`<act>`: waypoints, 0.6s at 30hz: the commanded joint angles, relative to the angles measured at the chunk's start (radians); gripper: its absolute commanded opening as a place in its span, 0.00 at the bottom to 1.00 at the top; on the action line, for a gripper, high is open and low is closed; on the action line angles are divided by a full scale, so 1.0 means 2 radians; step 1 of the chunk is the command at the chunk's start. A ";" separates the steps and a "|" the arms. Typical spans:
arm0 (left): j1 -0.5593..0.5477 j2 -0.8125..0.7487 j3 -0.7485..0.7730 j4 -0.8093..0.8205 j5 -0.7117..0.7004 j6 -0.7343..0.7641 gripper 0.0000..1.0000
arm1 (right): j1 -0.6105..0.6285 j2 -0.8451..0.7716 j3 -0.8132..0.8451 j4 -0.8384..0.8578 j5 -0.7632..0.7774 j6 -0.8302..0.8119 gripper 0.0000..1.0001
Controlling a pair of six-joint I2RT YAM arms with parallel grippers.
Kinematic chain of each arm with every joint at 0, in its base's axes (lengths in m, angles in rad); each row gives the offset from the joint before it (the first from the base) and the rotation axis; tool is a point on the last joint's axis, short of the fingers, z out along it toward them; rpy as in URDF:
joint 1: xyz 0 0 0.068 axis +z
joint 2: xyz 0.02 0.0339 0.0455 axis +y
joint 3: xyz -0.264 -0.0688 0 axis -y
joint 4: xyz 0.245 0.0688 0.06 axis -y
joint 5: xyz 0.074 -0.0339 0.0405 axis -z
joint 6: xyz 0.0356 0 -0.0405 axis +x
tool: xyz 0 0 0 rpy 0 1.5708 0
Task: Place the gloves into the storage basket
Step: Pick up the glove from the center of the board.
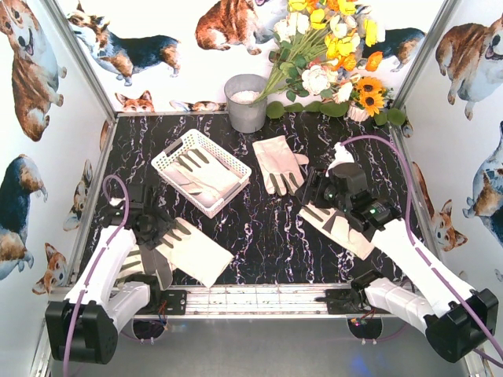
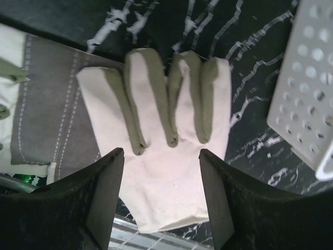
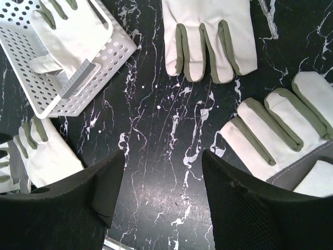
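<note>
The white slotted storage basket [image 1: 224, 151] stands at mid-left with one glove [image 1: 200, 174] lying in it; the right wrist view shows both the basket [image 3: 112, 57] and this glove [image 3: 67, 31]. A second glove [image 1: 279, 163] lies flat right of the basket. A third glove [image 1: 339, 229] lies under my right arm. A fourth glove [image 1: 196, 250] lies near left, below my left gripper [image 1: 161, 228], whose open jaws are above its finger end. A grey-palmed glove [image 2: 47, 120] lies beside it. My right gripper [image 3: 161, 192] is open and empty over bare table.
A grey metal bucket [image 1: 246, 100] and a bunch of artificial flowers [image 1: 330, 47] stand at the back. Corgi-print walls close in three sides. A metal rail [image 1: 251, 298] runs along the near edge of the black marbled table [image 1: 267, 228].
</note>
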 commanded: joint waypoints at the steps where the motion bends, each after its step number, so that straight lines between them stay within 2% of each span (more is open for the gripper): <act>1: -0.002 -0.005 -0.014 -0.017 -0.064 -0.083 0.55 | -0.001 -0.016 -0.006 0.034 -0.004 0.022 0.63; 3: -0.001 0.002 -0.026 -0.021 -0.079 -0.101 0.54 | -0.002 -0.020 -0.009 0.035 -0.002 0.024 0.62; 13: -0.001 0.057 -0.060 0.026 -0.103 -0.097 0.44 | -0.001 -0.026 -0.021 0.041 -0.008 0.036 0.62; 17: -0.001 0.062 -0.081 0.051 -0.091 -0.098 0.43 | -0.001 -0.024 -0.028 0.045 -0.010 0.042 0.62; 18: -0.001 0.063 -0.084 0.055 -0.089 -0.098 0.39 | -0.002 -0.023 -0.028 0.046 -0.011 0.044 0.62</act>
